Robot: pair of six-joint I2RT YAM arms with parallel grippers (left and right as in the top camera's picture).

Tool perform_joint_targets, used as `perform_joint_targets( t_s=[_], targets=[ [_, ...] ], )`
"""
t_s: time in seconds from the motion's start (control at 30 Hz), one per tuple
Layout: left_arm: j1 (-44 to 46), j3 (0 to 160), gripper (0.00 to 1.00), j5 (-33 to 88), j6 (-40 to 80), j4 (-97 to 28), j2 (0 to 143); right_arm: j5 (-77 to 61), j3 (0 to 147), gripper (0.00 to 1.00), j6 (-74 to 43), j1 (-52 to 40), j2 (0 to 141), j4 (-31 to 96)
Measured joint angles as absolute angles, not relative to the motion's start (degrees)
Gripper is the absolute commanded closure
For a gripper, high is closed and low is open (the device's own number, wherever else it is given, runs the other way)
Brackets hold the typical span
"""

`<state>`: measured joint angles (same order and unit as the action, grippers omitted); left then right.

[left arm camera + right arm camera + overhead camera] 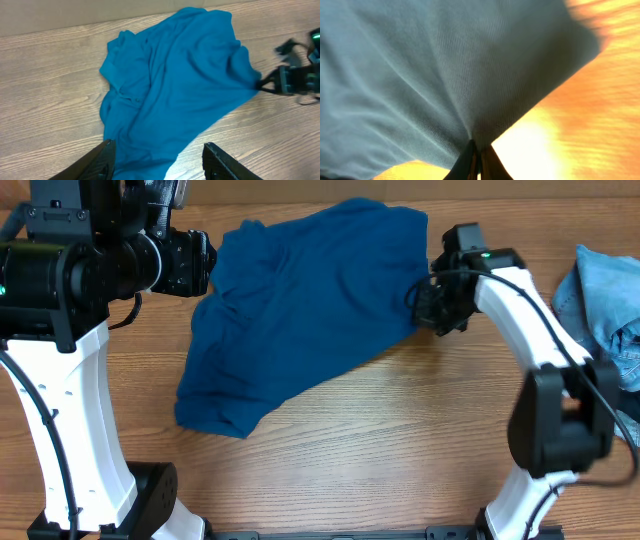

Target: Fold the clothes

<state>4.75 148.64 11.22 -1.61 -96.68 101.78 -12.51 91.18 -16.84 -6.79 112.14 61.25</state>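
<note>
Item under handling: one plain deep-blue shirt (300, 310), lying crumpled and unfolded on the wooden worktop (400, 440). In the overhead view it occupies the upper centre of the frame, running from the upper right down to a bunched end at lower left of centre. Creases and overlapping folds run across it; the outline is irregular.

Right tool (428, 305): pressed together on the shirt's right-hand edge, at the upper right of the overhead frame. The right wrist view confirms it: the fingertips (479, 159) meet at the bottom centre of the frame with the shirt (445, 65) pinched between them and fanning out above in taut pleats. The left wrist view shows the same tool (267, 85) at the right of the frame, with the cloth drawn to a point there.

Left tool (159, 152): spread, gripping nothing. Its two fingers (100, 157) show at the bottom of the left wrist frame, with the near end of the shirt (175, 90) seen between them.

Surroundings: a light-blue denim garment (605, 300) lies heaped at the right edge of the overhead frame, apart from the shirt. The white right arm (520, 310) stands between the two.
</note>
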Motion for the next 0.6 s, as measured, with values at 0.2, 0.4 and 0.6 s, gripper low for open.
perform_joint_targets(
  t_s=[0.2,0.4,0.6],
  targets=[
    [4.75,148.64,0.42,11.25,-1.61,-96.68,101.78,-7.05,91.96,0.58,-16.40,-6.79,106.67,61.71],
    [4.75,148.64,0.42,12.71,-1.58,-96.68,101.78,-5.04,91.96,0.25,-16.01,-6.81,106.96,57.25],
    [4.75,148.64,0.41,13.96,-1.58,-96.68,101.78,-4.01,91.98,0.29,-16.27,-6.79,106.96,62.63]
  ],
)
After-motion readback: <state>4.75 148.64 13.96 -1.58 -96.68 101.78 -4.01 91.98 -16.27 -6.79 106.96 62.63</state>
